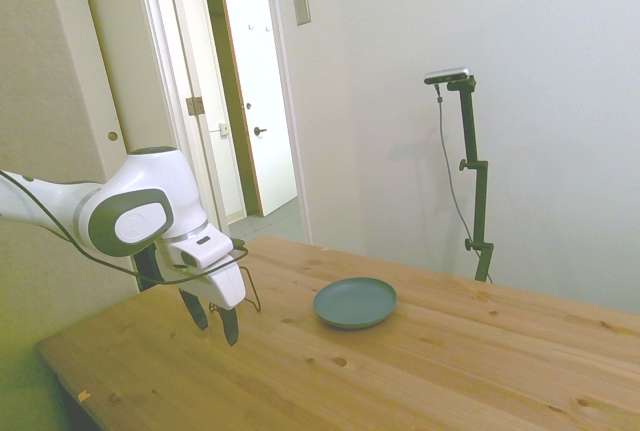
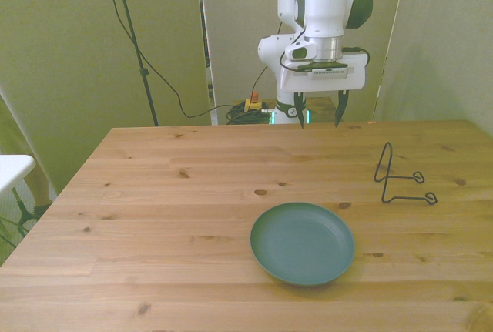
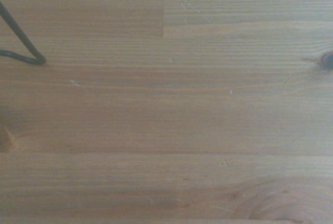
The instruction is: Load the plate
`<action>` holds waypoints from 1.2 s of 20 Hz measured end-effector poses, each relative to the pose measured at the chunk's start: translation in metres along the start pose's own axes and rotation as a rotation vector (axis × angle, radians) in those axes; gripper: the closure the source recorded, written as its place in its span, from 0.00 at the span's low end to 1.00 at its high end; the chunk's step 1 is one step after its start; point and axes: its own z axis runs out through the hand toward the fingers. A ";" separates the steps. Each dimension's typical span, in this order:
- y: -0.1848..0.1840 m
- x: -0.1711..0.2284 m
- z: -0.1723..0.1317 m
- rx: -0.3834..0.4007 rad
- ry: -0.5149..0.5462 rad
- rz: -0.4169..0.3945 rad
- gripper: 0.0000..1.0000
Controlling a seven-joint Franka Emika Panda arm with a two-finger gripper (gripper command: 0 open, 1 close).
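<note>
Wire stand [image 2: 404,180] in front and side views, seemingly wrist too; gripper [image 2: 317,112] spread, plate [image 2: 302,243] flat.

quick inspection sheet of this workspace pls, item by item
surface: wooden table, bare apart from two things
job's things: teal plate flat near the camera-side edge, nothing on it; black wire stand toward the front view's right, apart from the plate
clutter: nothing seen
grippers: gripper open, holding nothing, above the far edge
cables: black cable looped at the wrist; cables on the floor behind the table
surroundings: open door in side view
</note>
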 end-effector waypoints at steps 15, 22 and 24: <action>-0.002 0.058 -0.033 0.040 -0.018 0.001 0.00; 0.008 0.136 -0.038 0.081 -0.051 -0.004 0.00; 0.012 0.164 -0.039 0.108 -0.067 -0.020 0.00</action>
